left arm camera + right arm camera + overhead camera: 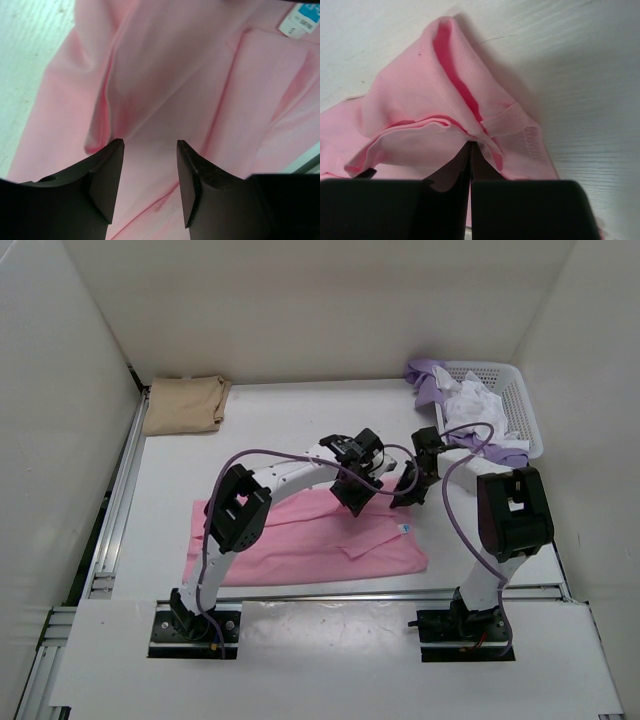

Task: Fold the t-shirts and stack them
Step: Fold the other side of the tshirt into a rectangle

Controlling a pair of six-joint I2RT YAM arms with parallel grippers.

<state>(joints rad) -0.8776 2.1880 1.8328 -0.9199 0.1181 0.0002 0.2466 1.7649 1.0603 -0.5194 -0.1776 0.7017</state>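
Note:
The pink t-shirt (290,540) lies spread on the table in front of both arms, its right part folded over. My right gripper (408,492) is at the shirt's far right edge, shut on a bunched fold of the pink cloth (445,125). My left gripper (352,500) hovers just left of it over the shirt's far edge. Its jaws (150,145) stand open above the pink cloth (165,75) with nothing gripped. A tan t-shirt (185,405) lies folded at the back left. A lavender t-shirt (430,380) and a white t-shirt (470,405) are heaped in and over the basket.
A white mesh basket (522,400) stands at the back right against the wall. White walls close the table on three sides. A metal rail (115,510) runs along the left edge. Purple cables loop over both arms. A white and blue label (300,20) shows on the pink shirt.

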